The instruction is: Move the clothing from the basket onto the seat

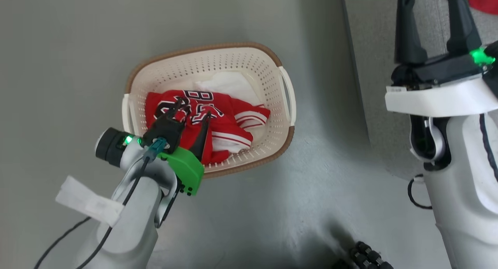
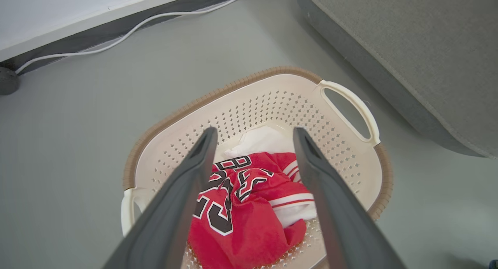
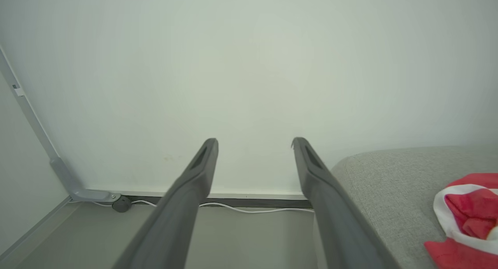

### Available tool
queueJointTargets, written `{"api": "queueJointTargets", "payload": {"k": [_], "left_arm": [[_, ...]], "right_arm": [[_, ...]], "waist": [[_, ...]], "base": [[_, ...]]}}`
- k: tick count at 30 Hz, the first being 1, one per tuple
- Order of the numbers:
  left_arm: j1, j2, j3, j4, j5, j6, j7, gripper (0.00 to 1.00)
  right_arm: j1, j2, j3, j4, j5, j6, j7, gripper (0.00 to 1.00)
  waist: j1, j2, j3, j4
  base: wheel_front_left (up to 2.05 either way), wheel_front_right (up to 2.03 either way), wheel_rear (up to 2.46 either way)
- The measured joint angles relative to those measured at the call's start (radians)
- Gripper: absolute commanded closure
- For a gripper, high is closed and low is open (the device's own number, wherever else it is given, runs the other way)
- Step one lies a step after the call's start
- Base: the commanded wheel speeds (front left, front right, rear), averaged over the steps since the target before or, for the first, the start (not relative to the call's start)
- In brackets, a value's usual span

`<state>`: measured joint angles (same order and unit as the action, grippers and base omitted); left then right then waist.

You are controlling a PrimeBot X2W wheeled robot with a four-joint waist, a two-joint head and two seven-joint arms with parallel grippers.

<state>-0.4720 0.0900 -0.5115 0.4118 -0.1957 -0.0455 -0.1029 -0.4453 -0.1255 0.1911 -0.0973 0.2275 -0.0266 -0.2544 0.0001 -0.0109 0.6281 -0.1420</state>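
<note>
Your left gripper (image 2: pixel 255 132), jaws spread wide and holding nothing, hung above the basket (image 2: pixel 249 80) on the grey floor (image 2: pixel 78 125) beside the seat (image 2: pixel 420 47), the numbered jersey (image 2: pixel 237 206) inside. Your right gripper (image 3: pixel 255 140), equally spread and empty, faced the pale wall (image 3: pixel 249 66); a striped red garment (image 3: pixel 467 210) lay on the seat.

Noting the oval cream-white perforated plastic basket with brown woven-look rim (image 1: pixel 206 48): upright on the floor, near the large light grey fabric sofa (image 1: pixel 373 66), not touching. Inside it I see a crumpled bright red jersey with black, white-edged numerals (image 2: pixel 253 218), with white cloth (image 2: pixel 264 142) bunched behind it. A second red garment with a broad white stripe (image 3: pixel 467 206) lies rumpled on the sofa seat.
</note>
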Motion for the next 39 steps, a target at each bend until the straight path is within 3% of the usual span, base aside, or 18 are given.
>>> {"api": "queueJointTargets", "payload": {"k": [24,39], "left_arm": [[-0.247,0.049,-0.041,0.198,0.097,-0.043,0.064,0.00],[-0.320,0.087,-0.049,0.321,0.134,-0.047,0.086,0.00]], "right_arm": [[-0.238,0.040,-0.012,-0.031,0.002,0.000,-0.002,0.00],[-0.276,0.061,-0.015,-0.009,0.011,0.000,-0.002,0.00]], "waist": [[0.0001,0.0000,0.315,-0.106],[0.0000,0.0000,0.393,-0.172]], "base": [[0.00,0.00,0.00],[0.00,0.00,0.00]]}}
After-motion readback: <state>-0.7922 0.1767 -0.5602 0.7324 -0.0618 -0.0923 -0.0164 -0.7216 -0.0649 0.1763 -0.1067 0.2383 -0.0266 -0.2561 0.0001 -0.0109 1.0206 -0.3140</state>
